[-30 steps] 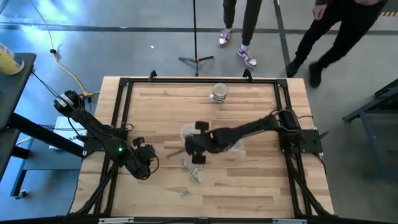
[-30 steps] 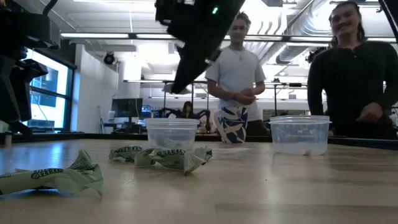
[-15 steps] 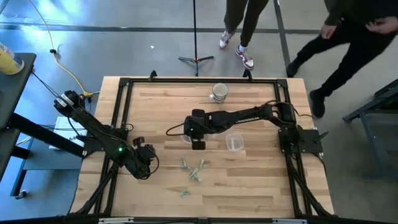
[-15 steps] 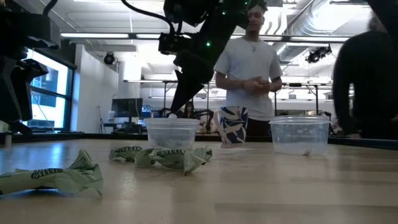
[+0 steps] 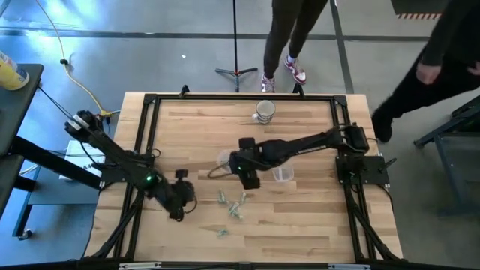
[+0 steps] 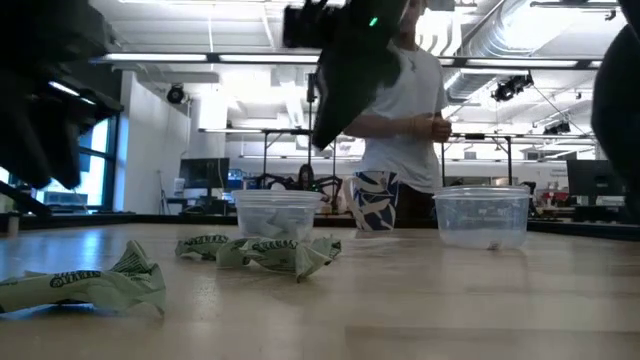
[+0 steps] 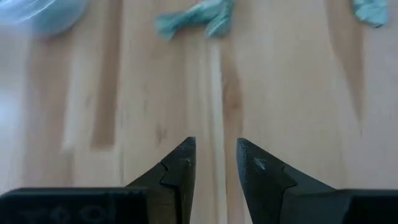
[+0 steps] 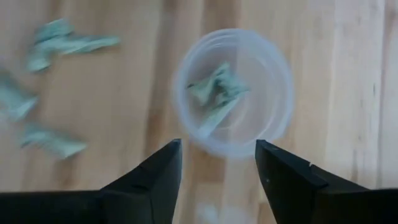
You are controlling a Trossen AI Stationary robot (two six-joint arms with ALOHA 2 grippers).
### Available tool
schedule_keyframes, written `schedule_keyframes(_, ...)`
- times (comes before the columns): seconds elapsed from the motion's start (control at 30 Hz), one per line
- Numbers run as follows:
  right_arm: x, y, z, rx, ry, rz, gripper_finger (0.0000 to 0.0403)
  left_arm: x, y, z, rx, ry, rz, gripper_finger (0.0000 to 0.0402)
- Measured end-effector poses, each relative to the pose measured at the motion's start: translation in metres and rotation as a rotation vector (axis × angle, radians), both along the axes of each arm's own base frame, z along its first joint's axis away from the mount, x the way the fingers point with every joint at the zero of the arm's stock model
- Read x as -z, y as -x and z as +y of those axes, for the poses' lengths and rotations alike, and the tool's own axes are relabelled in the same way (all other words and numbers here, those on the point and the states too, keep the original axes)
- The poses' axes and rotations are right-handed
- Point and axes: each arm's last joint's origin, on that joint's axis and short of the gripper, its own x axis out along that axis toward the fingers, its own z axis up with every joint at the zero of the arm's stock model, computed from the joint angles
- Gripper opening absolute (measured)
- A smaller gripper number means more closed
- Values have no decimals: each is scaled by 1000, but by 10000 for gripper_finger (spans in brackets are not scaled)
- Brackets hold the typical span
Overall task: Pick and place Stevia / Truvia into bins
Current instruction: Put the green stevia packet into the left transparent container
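A robotics lab in an open industrial hall — the wooden worktop (image 5: 300, 217) sits in a black metal frame (image 5: 145, 142) on a polished concrete floor. Beyond the worktop, exposed ceiling ducts (image 6: 500, 40), strip lights and desks with monitors (image 6: 205, 175) show; two people (image 5: 289, 34) stand just behind it, beside a tripod stand (image 5: 235, 71).

Both arms are dark, slender, multi-joint links. Left arm (image 5: 120, 159) carries a green indicator light near its wrist. Right arm (image 5: 300, 146) is matte black. Each gripper has two tapered black fingers (image 8: 283, 171).
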Motion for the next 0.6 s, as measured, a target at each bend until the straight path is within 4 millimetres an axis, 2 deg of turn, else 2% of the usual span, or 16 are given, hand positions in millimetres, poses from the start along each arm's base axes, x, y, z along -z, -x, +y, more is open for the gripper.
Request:
schedule_keyframes(0.1, -9, 13, 14, 16, 25, 34, 192, 6, -20, 12, 70, 5, -42, 150)
schedule_keyframes(0.3, -16, 38, 31, 90, 101, 81, 189, 15, -54, 49, 228, -92, -56, 150)
schedule_keyframes(0.47, -5, 89, 35, 237, 63, 96, 190, 12, -76, 65, 353, -114, -65, 150)
schedule_keyframes(0.6, -8, 127, 34, 374, 20, 27, 189, 2, -90, 61, 476, -154, -99, 150)
